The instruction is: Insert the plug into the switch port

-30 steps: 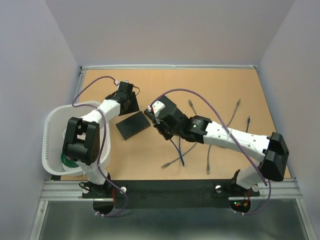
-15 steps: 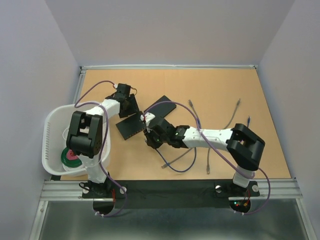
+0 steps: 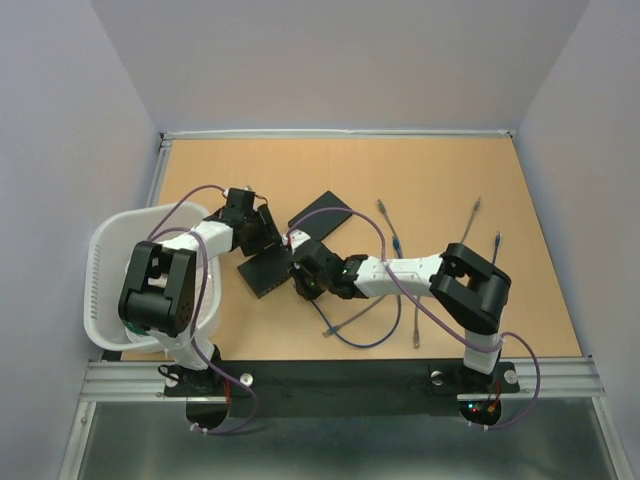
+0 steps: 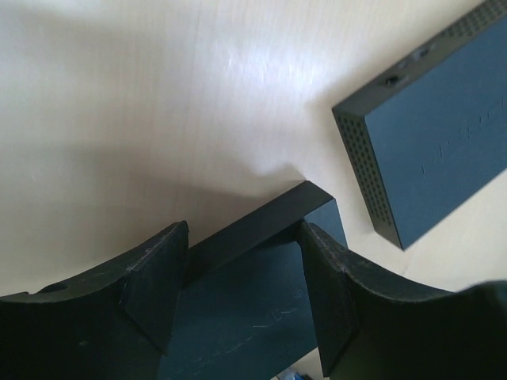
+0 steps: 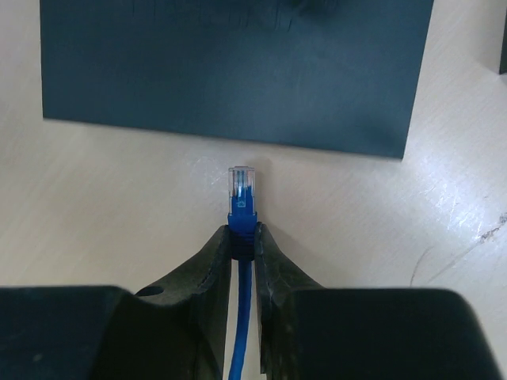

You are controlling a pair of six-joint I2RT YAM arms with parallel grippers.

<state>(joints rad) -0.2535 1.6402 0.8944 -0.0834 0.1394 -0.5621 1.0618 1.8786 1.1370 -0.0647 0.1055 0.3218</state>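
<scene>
Pinching the blue plug [image 5: 242,188] tight, the right gripper [image 5: 242,237] aims it at the switch [image 5: 238,71], just apart; the left gripper [image 4: 244,269] pushes against that switch; best push straight, slow and level.

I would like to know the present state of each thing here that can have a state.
Blue plug: held, pointing at the near switch, not yet inserted.
Near switch: touched at its edge.
Second switch: lying free, untouched.
Left fingers: part open against the near switch.
Right fingers: shut on the blue plug's boot.
Grey cables: lying loose, unplugged.
</scene>
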